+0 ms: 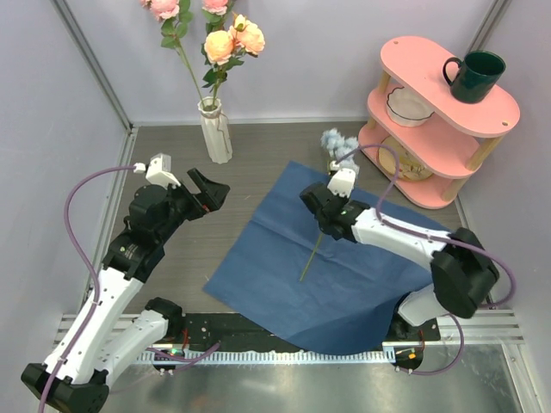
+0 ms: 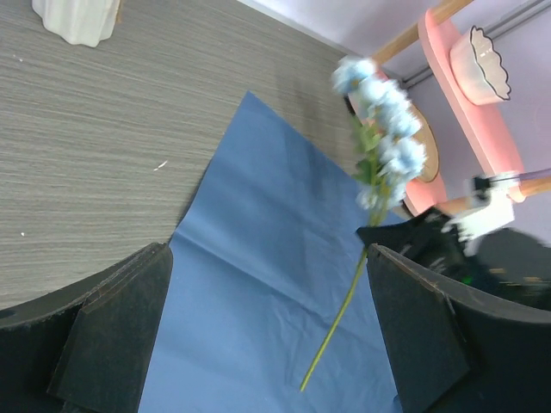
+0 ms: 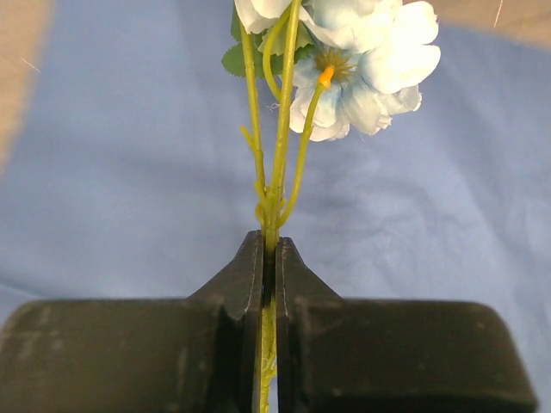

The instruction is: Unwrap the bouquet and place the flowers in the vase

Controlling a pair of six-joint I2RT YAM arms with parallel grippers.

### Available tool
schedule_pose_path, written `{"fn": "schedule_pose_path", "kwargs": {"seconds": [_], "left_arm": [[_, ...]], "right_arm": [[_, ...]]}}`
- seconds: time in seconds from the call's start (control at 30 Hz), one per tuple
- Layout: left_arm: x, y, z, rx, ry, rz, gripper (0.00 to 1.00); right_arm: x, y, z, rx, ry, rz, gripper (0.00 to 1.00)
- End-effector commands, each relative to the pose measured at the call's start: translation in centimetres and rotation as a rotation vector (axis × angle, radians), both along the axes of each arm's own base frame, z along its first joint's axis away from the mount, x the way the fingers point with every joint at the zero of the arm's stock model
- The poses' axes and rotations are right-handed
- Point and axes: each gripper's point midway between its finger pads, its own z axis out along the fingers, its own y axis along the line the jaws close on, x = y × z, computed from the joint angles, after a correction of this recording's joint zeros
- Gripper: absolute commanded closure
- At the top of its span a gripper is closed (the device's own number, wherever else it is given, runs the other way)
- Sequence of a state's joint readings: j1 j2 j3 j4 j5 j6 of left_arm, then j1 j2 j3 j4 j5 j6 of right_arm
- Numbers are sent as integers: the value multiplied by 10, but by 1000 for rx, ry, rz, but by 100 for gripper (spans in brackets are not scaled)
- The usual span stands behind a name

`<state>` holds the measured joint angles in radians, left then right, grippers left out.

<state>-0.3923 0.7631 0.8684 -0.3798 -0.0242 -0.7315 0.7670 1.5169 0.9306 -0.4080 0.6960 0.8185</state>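
Note:
The bouquet's blue paper wrap [image 1: 344,284] lies spread flat on the table. My right gripper [image 1: 326,221] [image 3: 269,245] is shut on the green stem [image 3: 276,155] of a pale blue flower [image 1: 337,144] [image 3: 370,60], holding it over the paper. The stem's lower end [image 1: 306,268] hangs free. The cream ribbed vase [image 1: 215,131] stands at the back and holds pink and peach roses [image 1: 231,39]. My left gripper [image 1: 209,191] [image 2: 265,254] hovers open and empty left of the paper, facing the blue flower [image 2: 383,129].
At the back right stands a pink three-tier shelf [image 1: 448,86], with a dark green mug [image 1: 473,76] on top and a white bowl [image 1: 409,105] on the middle tier. Pale walls with metal posts close in the table on three sides.

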Motion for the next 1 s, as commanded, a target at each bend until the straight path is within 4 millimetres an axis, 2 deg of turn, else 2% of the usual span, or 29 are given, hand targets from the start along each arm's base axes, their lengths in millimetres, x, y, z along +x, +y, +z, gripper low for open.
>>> {"fn": "schedule_pose_path", "kwargs": {"seconds": [0.0,0.03,0.07,0.13,0.17,0.27,0.37,0.4,0.43,0.47,0.5,0.53,0.57,0.6,0.7,0.77,0.83,0.87,0.97], "left_arm": [[-4,-2,20,-40,-48,-13,0],[-4,-1,20,-39,-47,-11,0],[-5,-1,26,-45,-56,-11,0],[-10,-5,28,-48,-48,-43,0],[-11,-4,32,-44,-58,-46,0],[-16,-3,42,-28,-78,-59,0],[-23,-10,53,-29,-105,-119,0],[-23,-14,59,-32,-130,-145,0],[-24,-19,64,-42,-146,-172,0],[-26,-25,69,-55,-165,-208,0],[-30,-36,83,-96,-213,-277,0],[-31,-44,88,-120,-228,-316,0],[-32,-50,94,-143,-246,-353,0],[-37,-60,110,-177,-306,-419,0],[-36,-75,125,-235,-341,-493,2],[-33,-87,130,-256,-356,-524,3],[-30,-96,137,-283,-377,-538,4],[-29,-107,133,-291,-362,-564,4],[-33,-127,141,-299,-389,-608,4]], "right_arm": [[36,2,154,87,-401,8,99],[38,6,174,116,-451,35,99],[43,13,212,196,-554,50,99],[40,18,257,269,-654,104,99],[40,21,291,349,-741,103,99],[31,32,344,482,-891,189,99],[22,43,369,530,-992,296,99],[19,48,369,527,-998,338,99],[14,60,354,492,-986,433,99],[8,67,354,488,-1017,496,99],[5,72,349,487,-1026,534,99],[1,81,337,493,-1008,599,99],[-2,87,333,509,-989,631,99],[-4,93,329,513,-973,670,99],[-29,121,328,538,-956,898,99],[-43,127,329,550,-966,985,99],[-50,125,326,564,-988,999,99],[-52,123,325,569,-994,1001,99],[-62,120,327,587,-1030,1029,99]]}}
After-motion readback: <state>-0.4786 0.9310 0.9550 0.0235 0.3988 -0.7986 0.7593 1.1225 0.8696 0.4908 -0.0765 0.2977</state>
